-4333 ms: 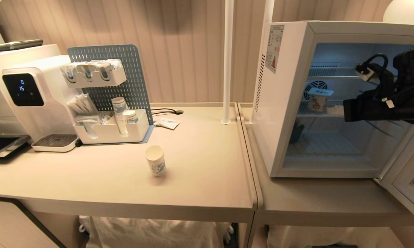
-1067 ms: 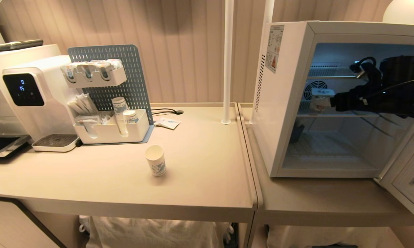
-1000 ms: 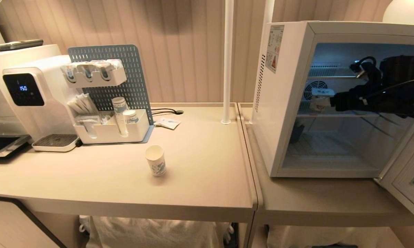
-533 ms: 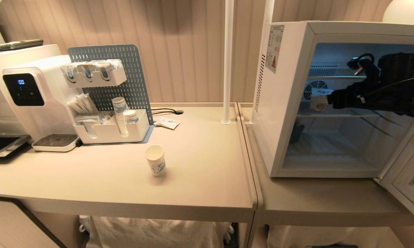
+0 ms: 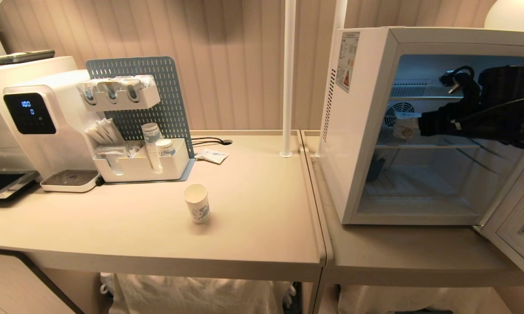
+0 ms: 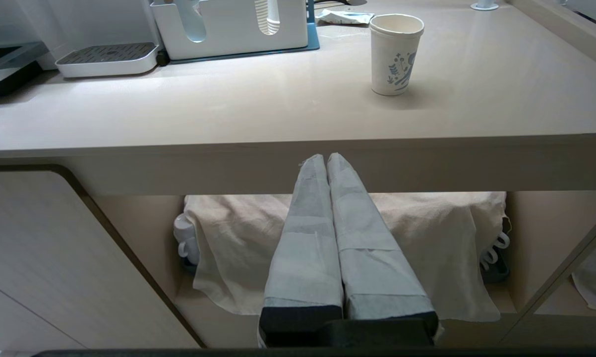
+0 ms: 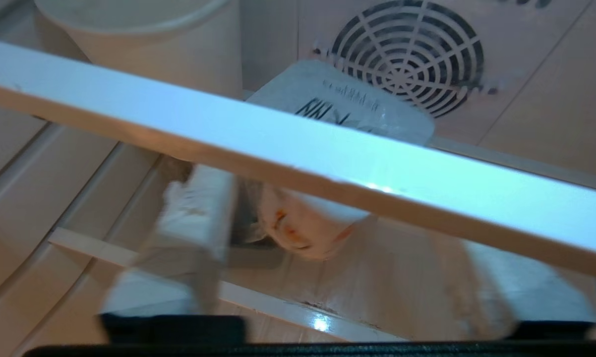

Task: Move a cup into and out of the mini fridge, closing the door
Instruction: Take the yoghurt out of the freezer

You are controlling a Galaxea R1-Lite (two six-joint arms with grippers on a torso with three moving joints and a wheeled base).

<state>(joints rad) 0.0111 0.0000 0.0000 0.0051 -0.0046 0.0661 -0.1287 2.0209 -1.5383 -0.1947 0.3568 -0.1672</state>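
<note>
Right gripper (image 5: 415, 126) is inside the mini fridge (image 5: 358, 131), reaching in level at the middle wire shelf (image 5: 423, 146), just in front of the round rear fan (image 5: 399, 112). Fingers are spread with a small foil-lidded tub (image 7: 303, 223) with orange marks between them. In the right wrist view one finger (image 7: 194, 218) sits close against the tub and the other stands clear of it, so I read this as released, not a grip. The tub looks tilted; can't tell if it rests on the shelf. The door (image 5: 512, 226) is swung wide open, at the near right. The cup (image 5: 197, 203), white paper with blue print, isn't in the fridge: it stands upright on the beige table (image 5: 244, 244) left of the fridge, well apart from it, on open surface nearer than the white organizer tray (image 5: 140, 168) with the stacked paper cups (image 5: 151, 146). The water dispenser (image 5: 35, 122) is at the far left. Left gripper (image 6: 327, 158) is parked below the table's near edge, fingers clenched together on nothing; the cup is up on the tabletop beyond it, well apart.
</note>
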